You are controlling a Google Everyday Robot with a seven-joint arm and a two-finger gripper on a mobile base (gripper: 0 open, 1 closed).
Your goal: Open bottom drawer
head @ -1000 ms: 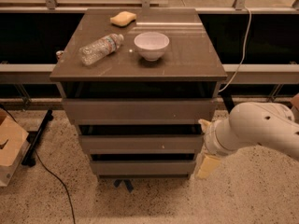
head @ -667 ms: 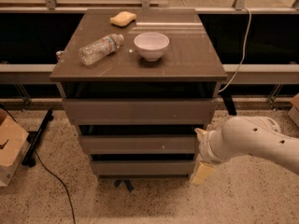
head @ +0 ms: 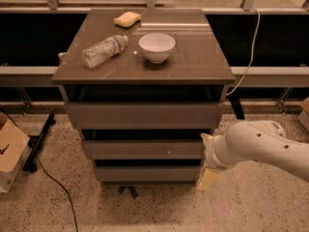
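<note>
The bottom drawer [head: 147, 173] is the lowest and narrowest of three grey-brown fronts on the cabinet, and it sits pushed in. The middle drawer [head: 142, 149] and the top drawer [head: 142, 115] are above it. My gripper [head: 205, 159] is at the right end of the bottom and middle drawer fronts, at the end of the white arm [head: 263, 146] that comes in from the right. It is open and empty: one cream fingertip [head: 207, 179] shows by the bottom drawer's right edge and the other higher up.
On the cabinet top [head: 193, 64] lie a plastic bottle [head: 104, 50], a white bowl [head: 157, 47] and a yellow sponge [head: 127, 19]. A cardboard box [head: 9, 153] and a black cable [head: 55, 185] are on the floor to the left. A light grey rail runs behind.
My arm has moved left, bringing the gripper closer to the right ends of the lower drawer fronts. The drawers have not moved.
</note>
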